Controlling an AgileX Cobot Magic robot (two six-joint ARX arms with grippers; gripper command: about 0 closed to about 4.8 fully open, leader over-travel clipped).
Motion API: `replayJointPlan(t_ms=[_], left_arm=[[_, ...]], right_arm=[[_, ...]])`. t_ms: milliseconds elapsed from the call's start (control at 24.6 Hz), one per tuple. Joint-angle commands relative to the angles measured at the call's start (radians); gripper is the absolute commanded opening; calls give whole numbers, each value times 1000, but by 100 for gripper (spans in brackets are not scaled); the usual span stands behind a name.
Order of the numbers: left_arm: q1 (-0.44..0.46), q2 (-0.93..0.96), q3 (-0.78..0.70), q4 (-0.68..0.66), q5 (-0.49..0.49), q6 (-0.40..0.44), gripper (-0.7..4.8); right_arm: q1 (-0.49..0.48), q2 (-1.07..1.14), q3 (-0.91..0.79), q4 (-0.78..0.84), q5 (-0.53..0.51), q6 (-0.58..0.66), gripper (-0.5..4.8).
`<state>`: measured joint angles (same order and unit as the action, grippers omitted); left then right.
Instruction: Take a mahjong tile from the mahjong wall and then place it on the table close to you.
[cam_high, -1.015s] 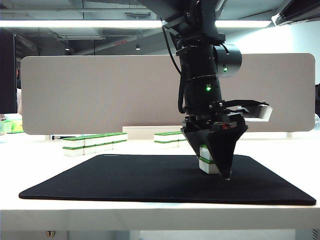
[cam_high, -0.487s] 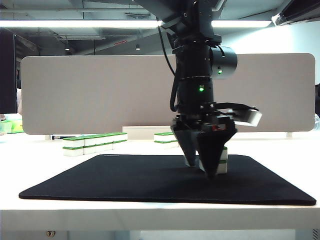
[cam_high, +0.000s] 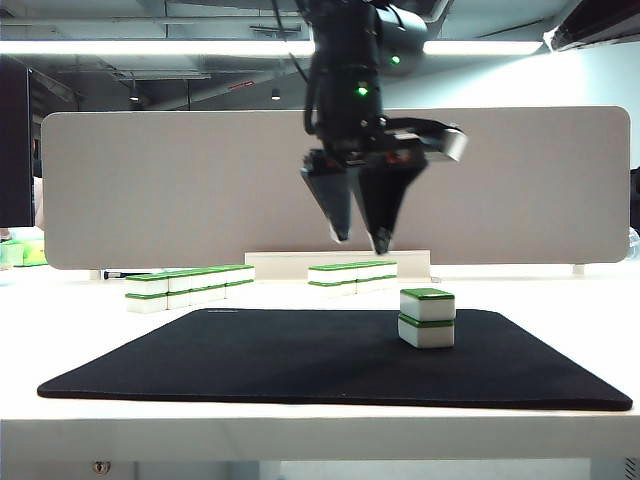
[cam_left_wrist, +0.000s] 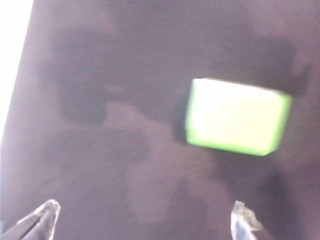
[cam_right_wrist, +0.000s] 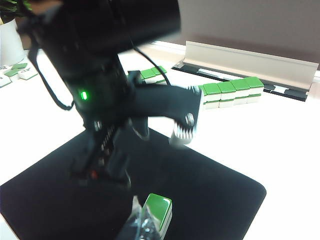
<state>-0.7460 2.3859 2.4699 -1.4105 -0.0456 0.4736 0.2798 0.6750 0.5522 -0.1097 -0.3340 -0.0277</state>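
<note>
A green-topped white mahjong tile (cam_high: 427, 304) sits on top of another one on the black mat (cam_high: 250, 350) of the white table (cam_high: 560, 290). My left gripper (cam_high: 360, 243) hangs well above and to the left of that stack, open and empty. The left wrist view looks down on the tile (cam_left_wrist: 235, 116), with the left gripper (cam_left_wrist: 144, 220) spread wide and nothing between its fingertips (cam_left_wrist: 45, 216). The mahjong wall (cam_high: 190, 285) stands at the back left. In the right wrist view my right gripper (cam_right_wrist: 140, 220) is shut and empty, high up and well away from the tile (cam_right_wrist: 159, 206).
A shorter row of tiles (cam_high: 350, 274) lies behind the mat near the middle. A grey divider panel (cam_high: 180, 190) closes off the back of the table. The left arm (cam_right_wrist: 105, 90) fills much of the right wrist view.
The left gripper has let go of the tile on the mat, then risen high and drifted left. The stacked tiles stay where they were set. The right gripper has not moved.
</note>
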Motion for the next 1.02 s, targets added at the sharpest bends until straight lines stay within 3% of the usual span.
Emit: replayJointPlan(t_ms=[41, 447, 853, 1015], left_arm=[[49, -35, 9, 4, -3, -17, 479], [340, -177, 8, 126, -3, -48, 479], [502, -207, 3, 144, 5, -92, 479], [563, -207, -61, 158, 9, -112, 479]], right_arm=[[1, 0, 3, 13, 2, -3, -1], [1, 0, 3, 0, 2, -3, -1], [1, 0, 3, -2, 2, -3, -1], [1, 0, 3, -13, 2, -3, -1]])
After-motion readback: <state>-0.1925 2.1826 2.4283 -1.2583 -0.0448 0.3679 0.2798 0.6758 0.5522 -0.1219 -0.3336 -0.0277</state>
